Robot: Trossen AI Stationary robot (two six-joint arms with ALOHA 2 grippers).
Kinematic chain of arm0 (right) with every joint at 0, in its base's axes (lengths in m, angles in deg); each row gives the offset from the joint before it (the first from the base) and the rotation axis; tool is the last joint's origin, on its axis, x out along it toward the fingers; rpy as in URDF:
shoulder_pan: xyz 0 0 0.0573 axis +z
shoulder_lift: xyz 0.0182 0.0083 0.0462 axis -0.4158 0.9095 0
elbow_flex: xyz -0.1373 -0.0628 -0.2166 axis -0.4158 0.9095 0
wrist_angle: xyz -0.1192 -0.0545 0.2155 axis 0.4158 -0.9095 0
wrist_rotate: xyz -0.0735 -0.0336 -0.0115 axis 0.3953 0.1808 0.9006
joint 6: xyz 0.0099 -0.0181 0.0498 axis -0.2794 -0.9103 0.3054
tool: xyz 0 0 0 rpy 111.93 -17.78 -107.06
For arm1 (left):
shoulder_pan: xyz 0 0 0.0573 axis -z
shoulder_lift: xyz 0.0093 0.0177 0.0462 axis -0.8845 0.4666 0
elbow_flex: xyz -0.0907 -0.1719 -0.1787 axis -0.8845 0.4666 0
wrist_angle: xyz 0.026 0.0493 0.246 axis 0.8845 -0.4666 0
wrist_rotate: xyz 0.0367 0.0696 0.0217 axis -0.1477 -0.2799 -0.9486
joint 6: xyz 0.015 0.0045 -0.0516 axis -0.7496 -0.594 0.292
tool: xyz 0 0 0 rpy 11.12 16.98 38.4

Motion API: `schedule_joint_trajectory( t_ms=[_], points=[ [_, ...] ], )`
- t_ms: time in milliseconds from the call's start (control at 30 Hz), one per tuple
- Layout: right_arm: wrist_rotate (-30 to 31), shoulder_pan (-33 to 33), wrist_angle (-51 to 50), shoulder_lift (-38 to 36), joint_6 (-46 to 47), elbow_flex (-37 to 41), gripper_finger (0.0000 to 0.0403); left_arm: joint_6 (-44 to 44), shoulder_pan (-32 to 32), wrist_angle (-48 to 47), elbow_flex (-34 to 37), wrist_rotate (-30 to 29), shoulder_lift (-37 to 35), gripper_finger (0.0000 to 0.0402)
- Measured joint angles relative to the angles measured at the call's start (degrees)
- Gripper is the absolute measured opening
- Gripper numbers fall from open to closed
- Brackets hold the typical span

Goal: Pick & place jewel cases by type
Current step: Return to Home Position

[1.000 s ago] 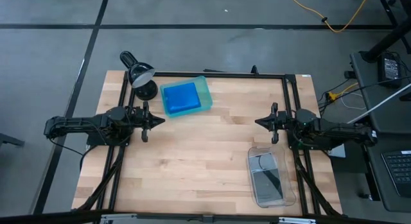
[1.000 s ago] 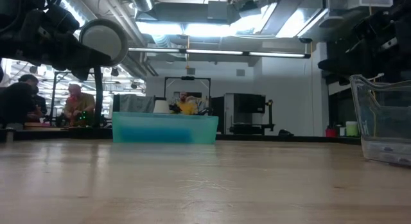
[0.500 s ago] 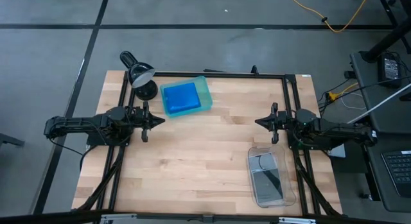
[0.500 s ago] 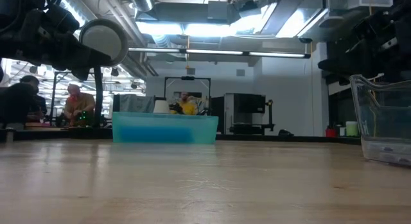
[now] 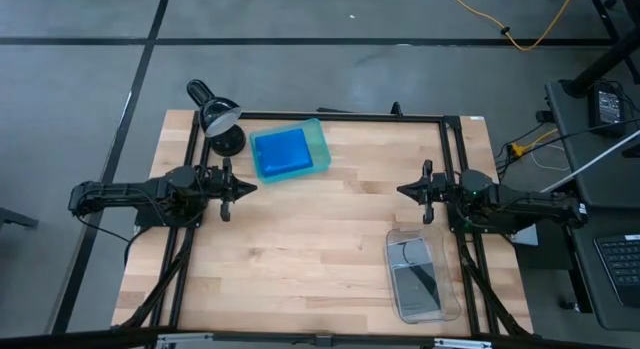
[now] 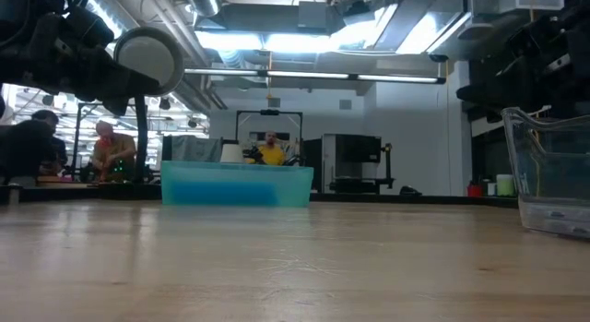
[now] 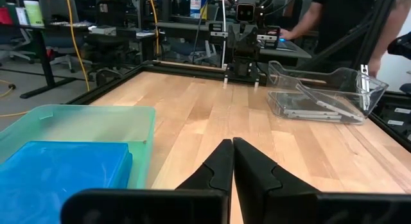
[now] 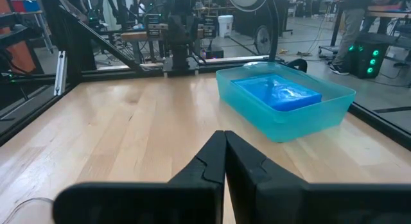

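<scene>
Left gripper [image 5: 246, 186]: clenched, table's left.
Right gripper [image 5: 404, 189]: clenched, table's right.
Blue cases [image 5: 281, 153]: green tray [image 5: 322, 139].
Grey cases [image 5: 415, 279]: seemingly stacked, clear tray [image 5: 392, 251].

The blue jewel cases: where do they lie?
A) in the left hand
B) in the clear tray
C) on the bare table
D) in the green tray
D: the blue jewel cases lie inside the green tray; the left hand and the right hand are shut and empty, apart from it.

Stacked cases [image 5: 281, 153] in back tray [image 5: 322, 139], far left; lamp [image 5: 220, 117] just beside it. Disc cases [image 5: 417, 279] in front tray [image 5: 425, 233], near right.
</scene>
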Motion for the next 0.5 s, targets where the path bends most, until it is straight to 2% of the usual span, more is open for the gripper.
schedule_joint_trajectory(
  t_ms=[500],
  points=[
    [0.00, 0.00, -0.02, 0.02, 0.00, 0.00, 0.0012, 0.00, 0.00, 0.00, 0.00, 0.00, 0.00, 0.0005]
  ],
)
